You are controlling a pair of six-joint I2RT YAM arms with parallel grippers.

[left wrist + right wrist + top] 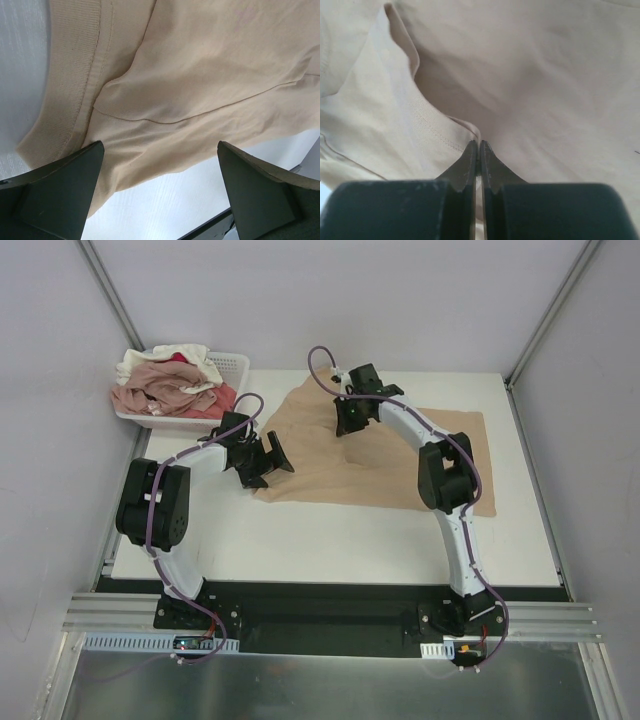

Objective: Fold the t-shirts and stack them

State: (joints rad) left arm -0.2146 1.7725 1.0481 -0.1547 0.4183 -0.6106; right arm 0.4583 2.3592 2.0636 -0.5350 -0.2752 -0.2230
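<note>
left claw [160,149]: apart, over tan t-shirt [400,465] edge (ribbed band in view)
right claw [479,146]: clamped on a fold of that shirt
surface [330,540]: shirt lies rumpled

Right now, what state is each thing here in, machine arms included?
tan t-shirt: spread out, unfolded, one part pinched up.
left end effector: open, holding nothing, over the shirt's ribbed edge.
right end effector: shut on the tan t-shirt.
basket shirts: crumpled heap, unfolded.
white basket: upright, heaped full.
</note>
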